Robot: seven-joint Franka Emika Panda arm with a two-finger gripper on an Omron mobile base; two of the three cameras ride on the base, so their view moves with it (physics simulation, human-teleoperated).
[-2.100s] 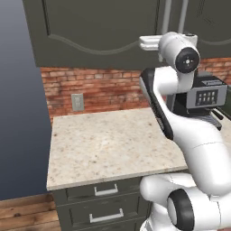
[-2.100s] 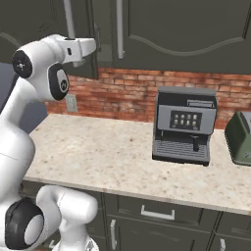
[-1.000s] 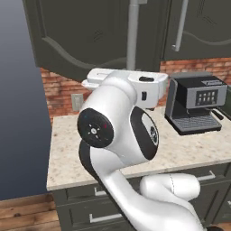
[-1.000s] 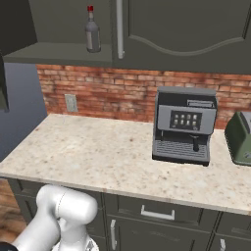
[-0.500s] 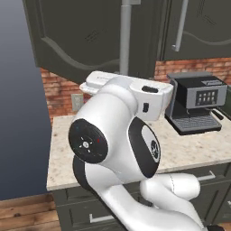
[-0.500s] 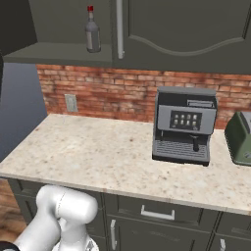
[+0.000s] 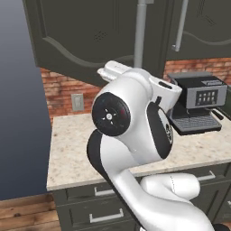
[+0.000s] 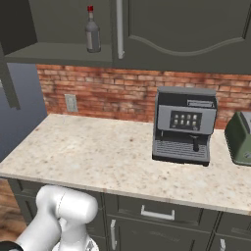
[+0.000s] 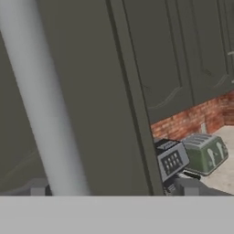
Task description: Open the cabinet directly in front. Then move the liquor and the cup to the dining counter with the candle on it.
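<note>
Overhead, the cabinet (image 8: 162, 29) hangs above a beige speckled table (image 8: 98, 152) backed by a red brick wall (image 8: 108, 93). Its left door (image 7: 81, 40) stands swung out toward the robot, and the inside shelf (image 8: 59, 53) is exposed in the right base view. On that shelf stands the liquor (image 8: 92, 30), upright, red cap on top, close to the right door's long silver handle (image 8: 119, 29). The right door is shut.

On the table a grey coffee machine (image 8: 184, 125) sits against the bricks, and a green toaster (image 8: 240, 138) stands just beside it at the right edge. A pale wall socket (image 8: 71, 102) is set into the brick to the left. Below the stone top run dark drawers (image 8: 157, 212) with short silver handles. Wooden floor (image 7: 27, 212) shows at the lower left of the left base view, beside a flat blue-grey wall (image 7: 20, 99).

The hand (image 9: 112, 189) sits right up against the open door, its two finger tips spread wide on either side of the door's silver bar handle (image 9: 43, 105), which runs up between them; the fingers hold nothing.
</note>
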